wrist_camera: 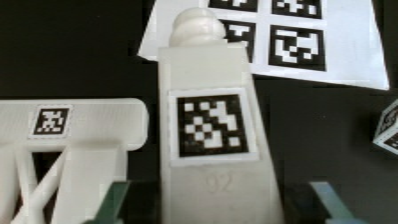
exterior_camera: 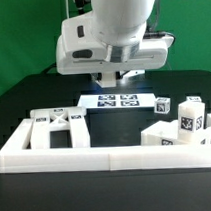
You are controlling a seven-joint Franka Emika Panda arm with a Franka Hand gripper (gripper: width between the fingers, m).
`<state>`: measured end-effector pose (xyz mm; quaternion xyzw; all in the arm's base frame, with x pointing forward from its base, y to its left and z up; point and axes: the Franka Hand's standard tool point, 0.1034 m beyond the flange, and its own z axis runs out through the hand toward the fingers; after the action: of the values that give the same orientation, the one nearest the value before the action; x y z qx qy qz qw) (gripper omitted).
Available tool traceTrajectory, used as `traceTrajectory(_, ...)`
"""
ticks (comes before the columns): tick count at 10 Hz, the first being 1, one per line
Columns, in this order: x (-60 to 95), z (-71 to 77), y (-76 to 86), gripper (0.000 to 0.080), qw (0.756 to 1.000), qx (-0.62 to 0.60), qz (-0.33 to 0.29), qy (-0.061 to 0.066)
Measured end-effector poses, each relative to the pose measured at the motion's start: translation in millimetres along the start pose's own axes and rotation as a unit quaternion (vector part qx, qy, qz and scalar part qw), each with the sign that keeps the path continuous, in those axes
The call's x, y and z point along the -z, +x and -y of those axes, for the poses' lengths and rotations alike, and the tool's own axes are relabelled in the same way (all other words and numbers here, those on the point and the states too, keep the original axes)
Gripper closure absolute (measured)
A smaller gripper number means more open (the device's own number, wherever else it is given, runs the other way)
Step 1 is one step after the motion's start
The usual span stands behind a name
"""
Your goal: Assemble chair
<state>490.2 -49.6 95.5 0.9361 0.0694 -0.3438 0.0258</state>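
Gripper [wrist_camera: 217,200] clamped on a long white chair piece [wrist_camera: 210,110], 1 dark finger [wrist_camera: 112,203] on each side; the piece bears 1 black-and-white tag. In the exterior view the arm hangs at upper centre above the marker board [exterior_camera: 117,100]. Ladder-like frame [exterior_camera: 57,126] lies at lower left, blocky legs [exterior_camera: 186,120] at lower right, behind the border rail [exterior_camera: 106,154]
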Motion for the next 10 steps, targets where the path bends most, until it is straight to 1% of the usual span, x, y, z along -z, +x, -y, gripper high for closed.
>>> traceTrajectory(1,12.0,2.1,-1.8,0.0508,1.0,0.0,-0.019,0.001)
traceTrajectory(2,30.0,2.6,2.1,0.0508,0.998,-0.002,-0.055,0.001)
traceTrajectory(3,47.4,5.1,1.8,0.0508,0.997,-0.008,-0.081,0.002)
traceTrajectory(4,60.3,4.8,5.3,0.0508,0.994,-0.003,-0.111,-0.004)
traceTrajectory(5,63.4,3.4,11.8,0.0508,0.987,0.0,-0.162,-0.01)
traceTrajectory(6,60.3,2.5,9.6,0.0508,0.981,-0.001,-0.196,-0.012)
traceTrajectory(8,63.0,0.2,12.6,0.0508,0.967,-0.002,-0.254,-0.019)
traceTrajectory(9,68.5,-0.3,17.8,0.0508,0.954,-0.002,-0.3,-0.025)
traceTrajectory(10,78.5,5.5,22.8,0.0508,0.939,-0.007,-0.344,-0.022)
